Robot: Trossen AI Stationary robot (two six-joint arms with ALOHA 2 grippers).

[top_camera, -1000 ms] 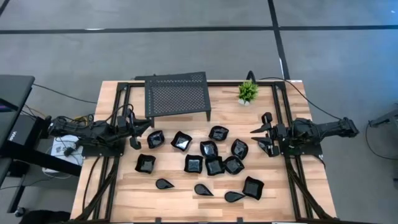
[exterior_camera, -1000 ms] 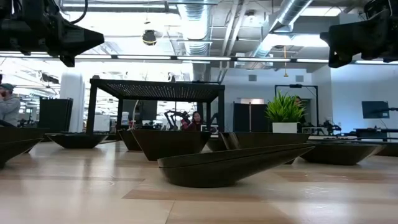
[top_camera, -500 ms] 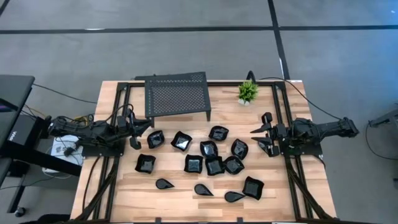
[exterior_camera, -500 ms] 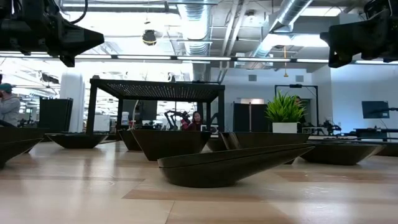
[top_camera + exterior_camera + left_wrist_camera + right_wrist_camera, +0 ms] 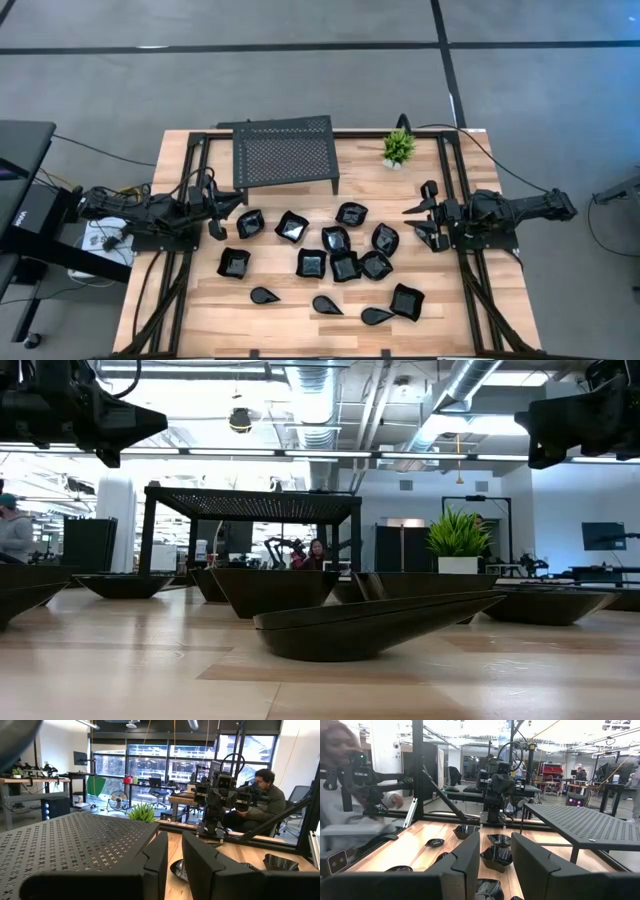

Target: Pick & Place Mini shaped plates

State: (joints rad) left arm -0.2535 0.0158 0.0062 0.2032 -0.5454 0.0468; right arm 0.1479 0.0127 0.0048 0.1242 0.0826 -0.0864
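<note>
Several tiny glossy black plates (image 5: 336,239) lie scattered flat on the wooden table's middle: wavy squares (image 5: 311,263), roundish ones (image 5: 385,238) and teardrops (image 5: 327,304). One teardrop plate (image 5: 370,625) lies in the front middle of the low view. My left gripper (image 5: 228,215) hovers open at the table's left side, beside the leftmost plate (image 5: 250,223). In its wrist view the left gripper (image 5: 175,865) shows a narrow gap. My right gripper (image 5: 415,222) hovers open at the right side, its fingers pointing at the plates. From its own wrist the right gripper (image 5: 495,865) looks across plates (image 5: 496,857). Neither holds anything.
A black perforated metal stand (image 5: 285,150) occupies the far middle of the table, and a small green potted plant (image 5: 399,147) sits at the far right. Dark frame rails (image 5: 448,180) run along both sides. A person (image 5: 265,795) sits beyond the table; bare wood lies along the near edge.
</note>
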